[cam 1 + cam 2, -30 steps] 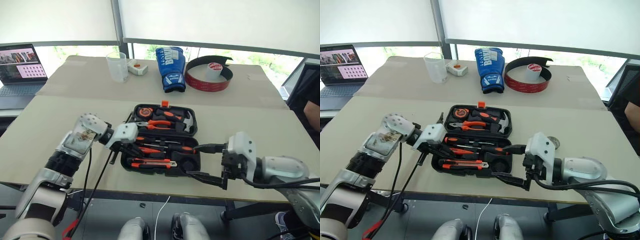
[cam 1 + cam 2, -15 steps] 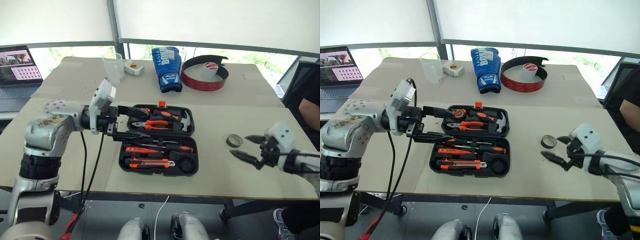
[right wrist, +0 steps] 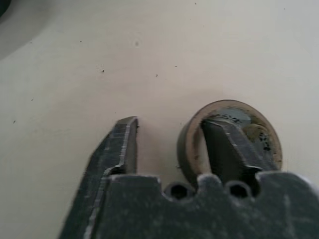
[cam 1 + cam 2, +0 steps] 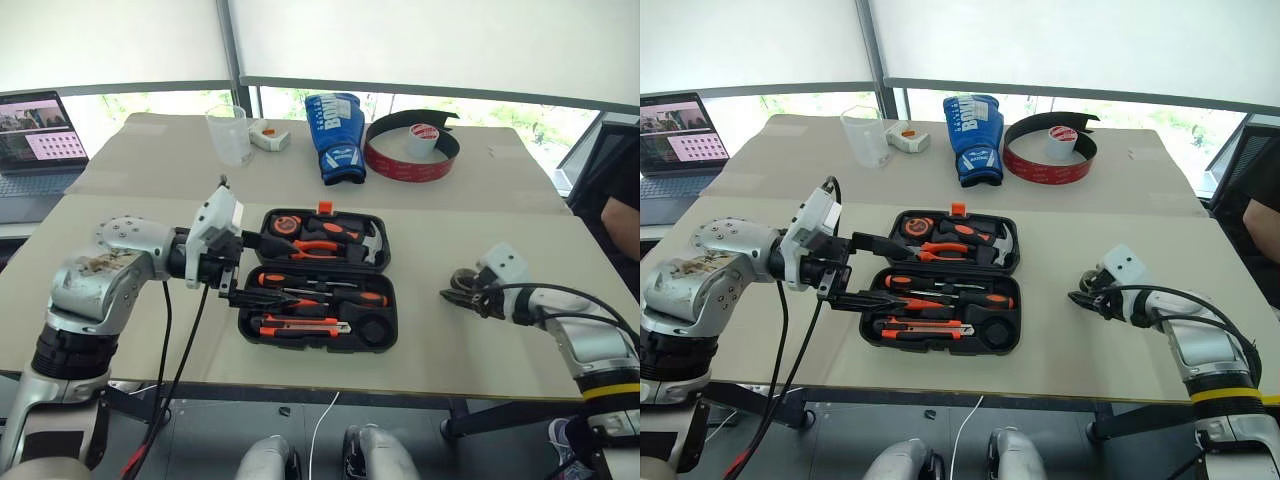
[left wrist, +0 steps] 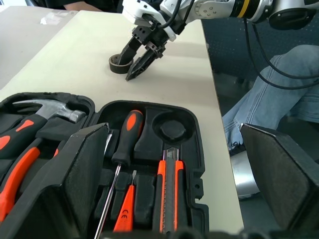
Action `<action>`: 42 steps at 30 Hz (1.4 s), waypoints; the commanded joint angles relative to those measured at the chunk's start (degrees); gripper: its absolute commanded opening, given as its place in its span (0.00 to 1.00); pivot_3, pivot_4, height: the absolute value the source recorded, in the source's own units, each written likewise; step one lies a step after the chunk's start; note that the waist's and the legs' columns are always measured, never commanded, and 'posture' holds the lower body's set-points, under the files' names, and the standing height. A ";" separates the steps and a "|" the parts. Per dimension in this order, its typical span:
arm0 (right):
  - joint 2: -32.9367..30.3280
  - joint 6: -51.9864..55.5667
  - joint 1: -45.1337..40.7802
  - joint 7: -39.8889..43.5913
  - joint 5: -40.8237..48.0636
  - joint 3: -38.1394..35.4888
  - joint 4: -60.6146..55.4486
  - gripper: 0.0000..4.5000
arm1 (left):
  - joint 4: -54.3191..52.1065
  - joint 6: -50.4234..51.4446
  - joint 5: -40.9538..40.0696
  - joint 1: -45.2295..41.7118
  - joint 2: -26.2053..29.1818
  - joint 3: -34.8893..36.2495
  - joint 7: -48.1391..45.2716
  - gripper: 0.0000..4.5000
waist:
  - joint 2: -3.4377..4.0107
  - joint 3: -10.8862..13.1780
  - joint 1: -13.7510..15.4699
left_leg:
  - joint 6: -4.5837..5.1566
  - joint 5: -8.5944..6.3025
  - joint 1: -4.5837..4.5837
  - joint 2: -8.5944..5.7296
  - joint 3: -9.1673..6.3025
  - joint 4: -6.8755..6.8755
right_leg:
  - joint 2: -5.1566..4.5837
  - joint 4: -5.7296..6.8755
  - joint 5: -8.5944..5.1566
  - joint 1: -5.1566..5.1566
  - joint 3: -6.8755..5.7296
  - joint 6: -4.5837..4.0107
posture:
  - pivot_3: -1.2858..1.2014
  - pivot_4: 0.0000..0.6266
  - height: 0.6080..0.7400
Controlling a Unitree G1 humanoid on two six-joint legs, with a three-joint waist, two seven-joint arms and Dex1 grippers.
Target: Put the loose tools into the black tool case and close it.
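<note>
On table right of open black tool case (image 4: pixel 318 295): small grey tape roll (image 4: pixel 463 279), right gripper (image 4: pixel 462 294) at it, left gripper (image 4: pixel 245 268) spread wide over case's left edge

Left wrist: roll flat on tabletop, well apart from case

Right wrist: one finger (image 3: pixel 227 144) inside roll's hole, other outside, jaws partway closed, wall not yet pinched; prob. light, stiff, smooth – grip via wall

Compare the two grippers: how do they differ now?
The left gripper is spread wide above the black tool case, empty. The right gripper is narrower, down at the table, one finger inside the small grey tape roll, the other outside it, not yet touching. Both have black fingers.
</note>
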 commanded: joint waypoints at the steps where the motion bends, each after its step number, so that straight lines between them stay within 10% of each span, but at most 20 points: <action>1: -0.86 -1.06 -0.78 2.19 0.05 -1.22 -0.88 0.15 | -2.01 -2.57 0.37 1.54 2.13 -1.13 -2.55 1.00 | 0.01 0.00 -0.01 | 0.00 0.00 0.00 0.00 0.00 0.00 | 0.00 0.00 0.00 0.00 0.00 0.00 | 0.52 0.24 0.90; 3: -1.48 0.00 -0.73 4.84 1.83 -1.93 -4.25 0.01 | -2.81 -3.57 0.53 2.68 3.50 -2.01 -4.23 1.00 | 0.02 0.01 -0.02 | 0.00 0.00 -0.01 0.00 0.00 0.00 | 0.00 0.00 0.00 -0.01 -0.01 0.00 | 0.52 0.24 0.90; 12: -4.09 12.20 3.26 18.23 20.20 0.34 -38.86 0.01 | -3.01 -9.44 3.34 4.48 4.87 -5.72 -7.63 1.00 | 0.30 0.16 0.22 | -0.01 -0.01 -0.04 0.03 -0.12 -0.04 | 0.01 -0.02 -0.01 -0.06 -0.05 -0.01 | 0.52 0.24 0.90; 26: -2.78 14.21 0.92 11.16 5.65 15.80 -41.22 0.01 | -3.06 -9.57 4.11 2.95 4.78 -7.43 -7.62 1.00 | 0.29 0.16 0.31 | 0.07 -0.05 -0.32 -0.02 -0.12 0.02 | -0.05 -0.09 0.01 -0.20 -0.18 0.01 | 0.52 0.24 0.90; 38: -4.26 19.49 0.92 13.11 11.68 9.92 -45.60 0.94 | 0.40 -11.06 5.53 2.55 4.75 -6.99 -6.80 1.00 | 0.29 0.16 0.25 | 0.08 -0.05 -0.33 -0.01 -0.14 0.05 | -0.04 -0.09 0.01 -0.19 -0.18 0.03 | 0.52 0.24 0.90; 42: -3.43 23.58 1.83 10.86 17.76 0.99 -43.97 0.94 | 5.81 -12.96 7.94 6.04 5.48 -3.68 -2.30 1.00 | 0.29 0.16 0.24 | 0.08 -0.05 -0.33 -0.01 -0.14 0.05 | -0.04 -0.10 0.02 -0.19 -0.18 0.03 | 0.52 0.24 0.90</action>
